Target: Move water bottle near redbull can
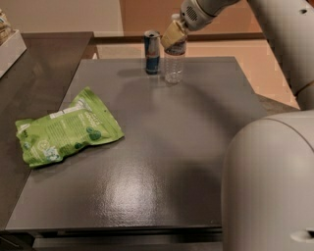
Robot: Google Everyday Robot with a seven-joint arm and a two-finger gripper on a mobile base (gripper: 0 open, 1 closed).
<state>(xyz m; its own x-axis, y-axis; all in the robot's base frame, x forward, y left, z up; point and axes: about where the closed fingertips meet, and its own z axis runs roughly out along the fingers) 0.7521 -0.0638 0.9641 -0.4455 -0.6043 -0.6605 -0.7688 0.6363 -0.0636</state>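
Gripper opening around the water bottle just beside the redbull can, at the far edge of the table.

Nearest, at lower right, the robot's pale rounded body (pixel 267 186) fills the corner. A crumpled green snack bag (pixel 66 127) lies flat on the left part of the dark grey table (pixel 162 147), well apart from the drinks. At the table's far edge the redbull can (pixel 152 53) stands upright, blue and silver with a silver top. Just to its right stands the clear ribbed water bottle (pixel 173 66), upright with its base at the tabletop, near the can with a narrow gap between them. The gripper (pixel 174 33) reaches down from the upper right on the pale arm (pixel 201 10); its yellowish fingers (pixel 172 35) are opening around the bottle's upper part, hiding most of the neck and label.
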